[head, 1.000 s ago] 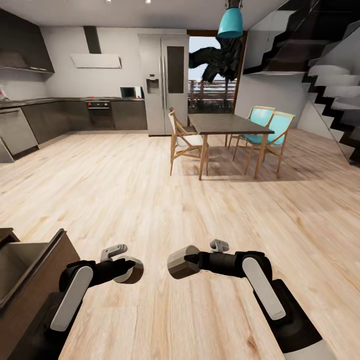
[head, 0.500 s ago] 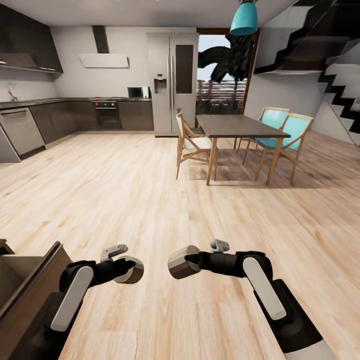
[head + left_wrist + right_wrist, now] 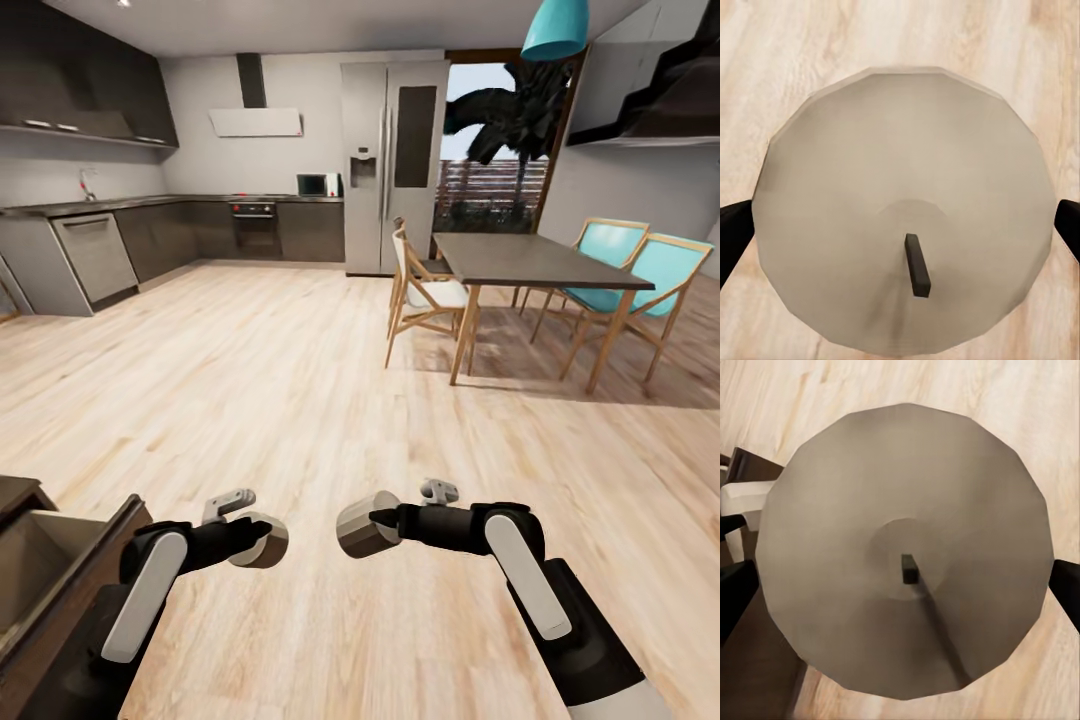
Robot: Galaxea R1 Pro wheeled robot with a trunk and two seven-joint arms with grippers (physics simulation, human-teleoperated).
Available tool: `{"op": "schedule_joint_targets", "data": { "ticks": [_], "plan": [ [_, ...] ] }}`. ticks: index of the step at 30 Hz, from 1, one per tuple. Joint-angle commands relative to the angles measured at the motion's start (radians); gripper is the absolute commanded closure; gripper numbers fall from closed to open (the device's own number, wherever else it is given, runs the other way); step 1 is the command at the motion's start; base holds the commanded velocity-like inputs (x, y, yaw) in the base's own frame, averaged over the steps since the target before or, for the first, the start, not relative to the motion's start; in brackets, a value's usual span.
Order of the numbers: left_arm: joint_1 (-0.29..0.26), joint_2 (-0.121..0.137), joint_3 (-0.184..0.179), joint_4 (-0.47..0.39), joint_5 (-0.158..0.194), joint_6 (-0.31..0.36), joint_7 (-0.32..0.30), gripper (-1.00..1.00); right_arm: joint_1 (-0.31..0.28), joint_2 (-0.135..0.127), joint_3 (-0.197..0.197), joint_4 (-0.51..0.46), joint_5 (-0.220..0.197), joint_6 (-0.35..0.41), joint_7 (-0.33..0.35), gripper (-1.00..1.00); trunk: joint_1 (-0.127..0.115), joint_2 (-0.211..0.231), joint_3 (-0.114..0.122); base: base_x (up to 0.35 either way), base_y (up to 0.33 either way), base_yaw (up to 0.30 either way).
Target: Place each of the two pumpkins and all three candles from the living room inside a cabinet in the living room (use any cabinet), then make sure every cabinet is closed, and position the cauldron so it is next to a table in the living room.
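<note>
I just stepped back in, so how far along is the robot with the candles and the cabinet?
Nothing looks stowed yet. In hand: the left gripper holds a candle and the right gripper holds another candle, jaws shut on each. The open cabinet sits at the robot's left. Left: putting both inside, then the third candle, pumpkins, closing, cauldron.

A stubby cream candle (image 3: 904,547) faced the camera end-on, its round top ringed by a faint inner circle with a short dark wick (image 3: 908,569) at the middle. The right gripper (image 3: 900,592) had its black jaws pressed to opposite sides of the candle. Pale wood floor (image 3: 1020,405) lay beyond, and a dark brown unit (image 3: 761,675) edged one corner.
</note>
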Motion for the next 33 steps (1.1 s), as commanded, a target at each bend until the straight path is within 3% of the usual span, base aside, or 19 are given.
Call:
{"op": "schedule_joint_targets", "data": {
  "ticks": [1, 4, 33],
  "plan": [
    [-0.001, 0.000, -0.001, 0.000, 0.009, 0.001, 0.010, 1.00, -0.001, -0.001, 0.001, -0.001, -0.020, 0.000, -0.011, 1.00, 0.000, 0.000, -0.001, 0.061, -0.040, 0.292],
    [-0.001, -0.006, -0.004, -0.002, 0.008, 0.001, 0.009, 1.00, -0.001, -0.001, 0.001, -0.001, -0.019, 0.000, -0.011, 1.00, 0.000, 0.000, -0.001, 0.027, -0.018, 0.292],
    [-0.001, -0.013, 0.005, 0.003, 0.017, 0.001, 0.009, 1.00, -0.001, 0.002, 0.001, 0.004, -0.017, -0.001, -0.011, 1.00, -0.107, 0.196, 0.087, 0.001, -0.001, 0.293]
  ]
}}
